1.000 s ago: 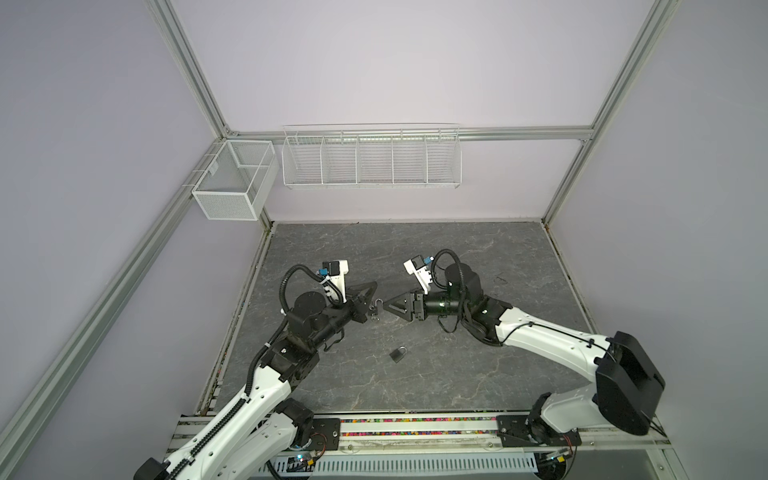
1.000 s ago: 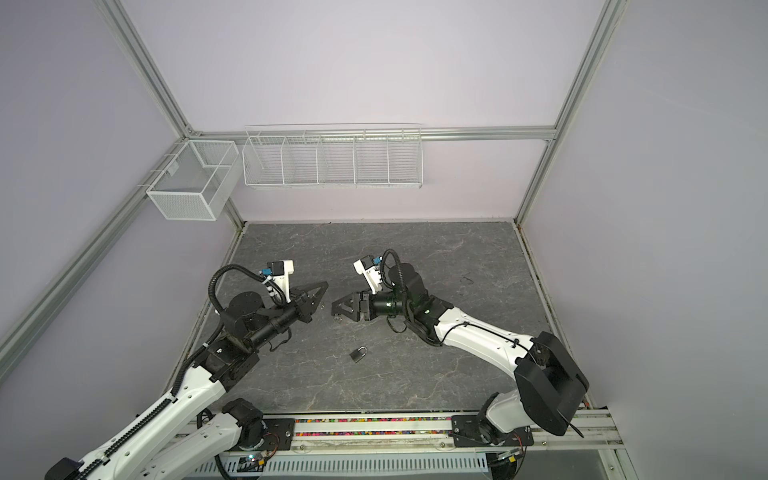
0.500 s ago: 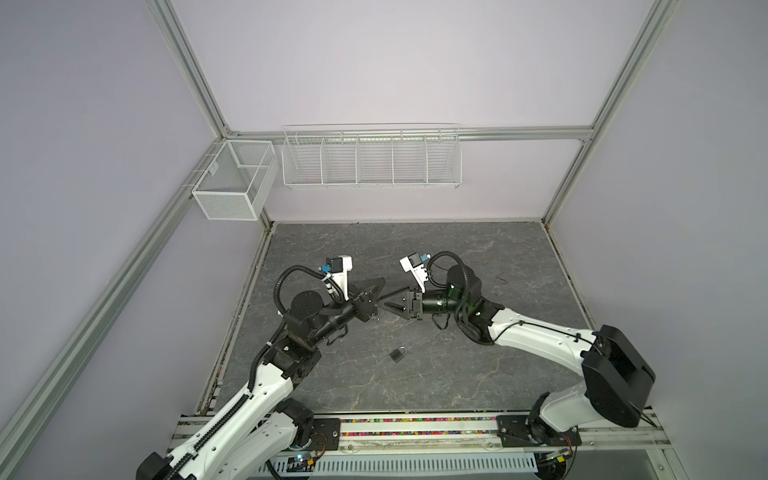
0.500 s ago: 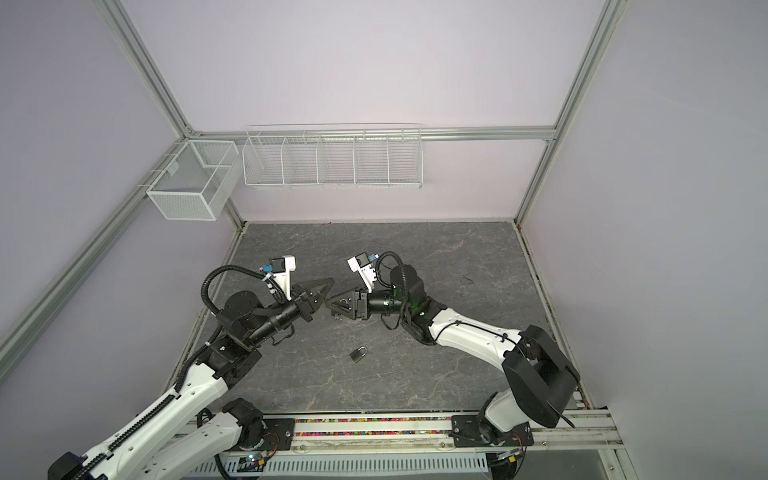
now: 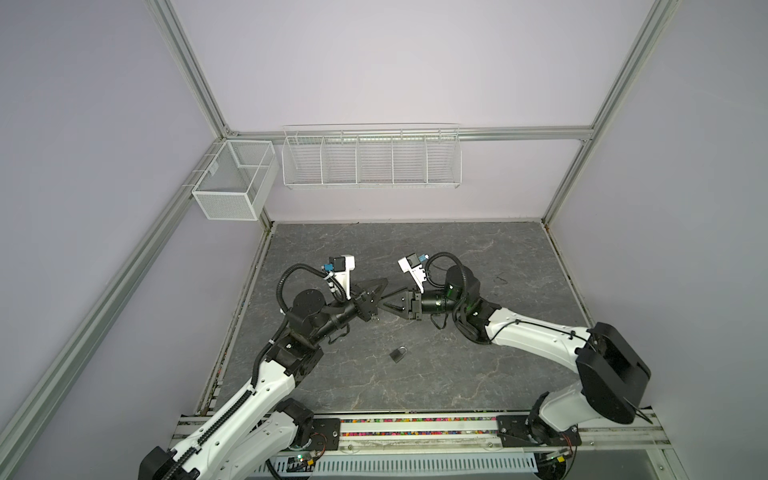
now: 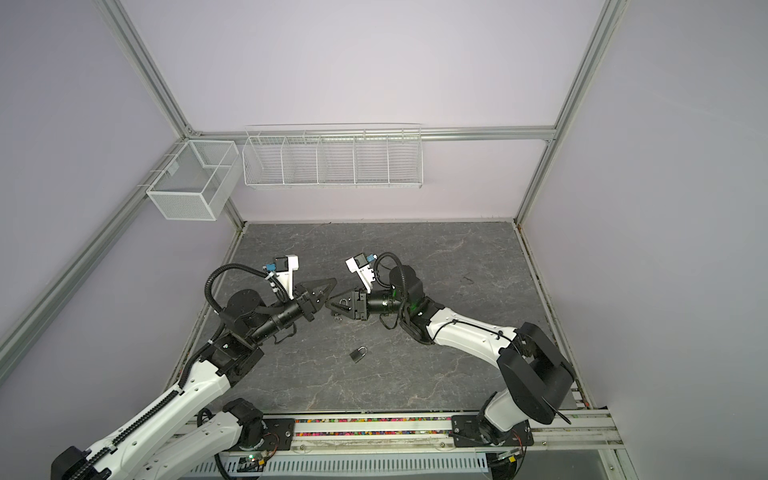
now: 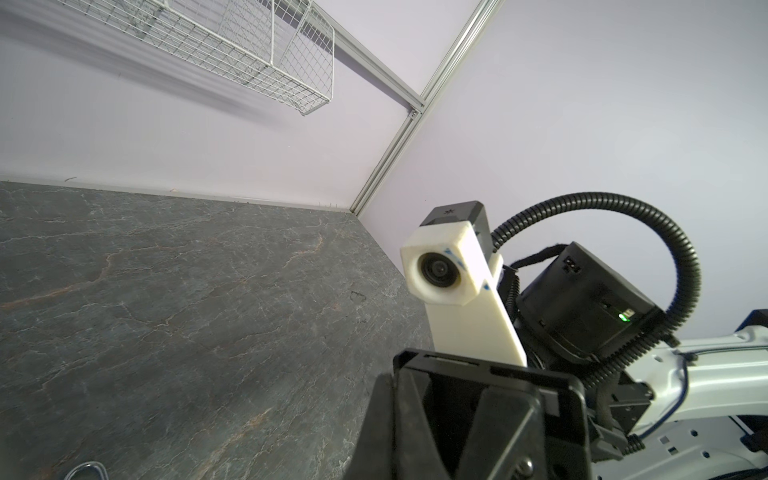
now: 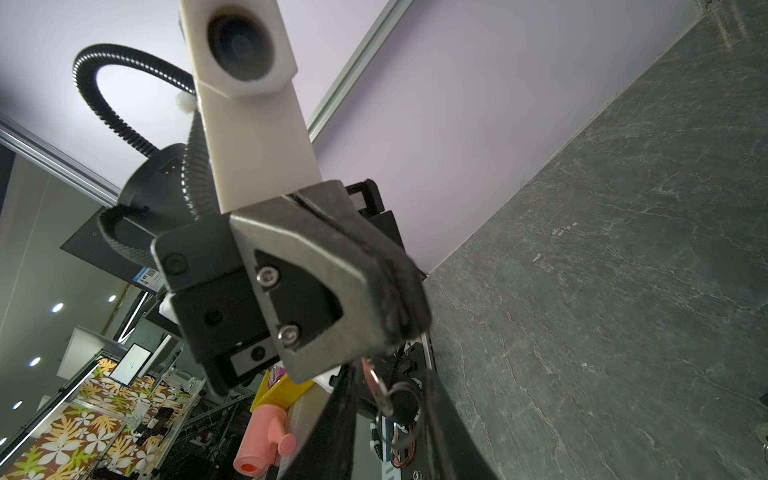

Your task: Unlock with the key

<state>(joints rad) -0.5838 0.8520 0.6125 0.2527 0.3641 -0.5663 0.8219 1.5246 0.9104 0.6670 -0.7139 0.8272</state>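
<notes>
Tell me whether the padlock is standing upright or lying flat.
Lying flat: in both top views the padlock shows its broad face and shackle loop.

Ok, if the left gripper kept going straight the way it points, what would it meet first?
The right gripper. The two face each other nearly tip to tip, and the key hanging from the tip of the left gripper sits between the right one's fingers, as far as depth shows.

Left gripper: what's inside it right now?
A key, pinched in the shut left gripper. Part of it and its ring dangle beyond the tips. The pinched part is covered by the gripper itself.
</notes>
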